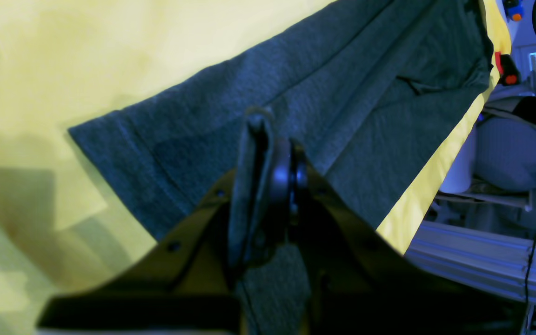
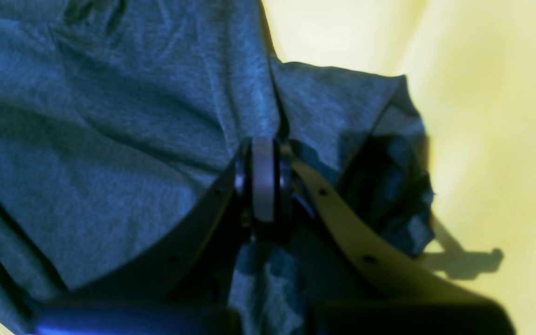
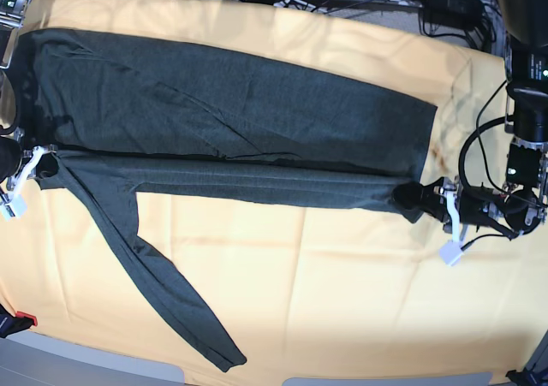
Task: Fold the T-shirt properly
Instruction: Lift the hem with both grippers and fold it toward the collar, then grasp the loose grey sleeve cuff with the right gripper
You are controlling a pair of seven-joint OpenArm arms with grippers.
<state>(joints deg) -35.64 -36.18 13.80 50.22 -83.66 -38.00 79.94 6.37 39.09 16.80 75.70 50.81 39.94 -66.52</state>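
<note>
**Two grippers clamped on the T-shirt, one at each end**

Left wrist view: the left gripper (image 1: 272, 174) is clenched, with a fold of the T-shirt (image 1: 342, 102) pinched between its jaws. The dark heathered knit lies flat beyond it on the yellow cloth (image 1: 63, 56), with a strip of cloth showing along the garment's right edge.

Right wrist view: the right gripper (image 2: 263, 186) is likewise closed tight on bunched fabric of the T-shirt (image 2: 110, 139), which wrinkles around the jaws. Yellow cloth (image 2: 482, 93) fills the right side.

Base view: the T-shirt (image 3: 231, 121) stretches along the far half of the tabletop, folded lengthwise. One sleeve (image 3: 171, 292) trails toward the near edge. The left gripper (image 3: 428, 199) grips the garment's right end; the right gripper (image 3: 34, 165) grips its left end.
</note>
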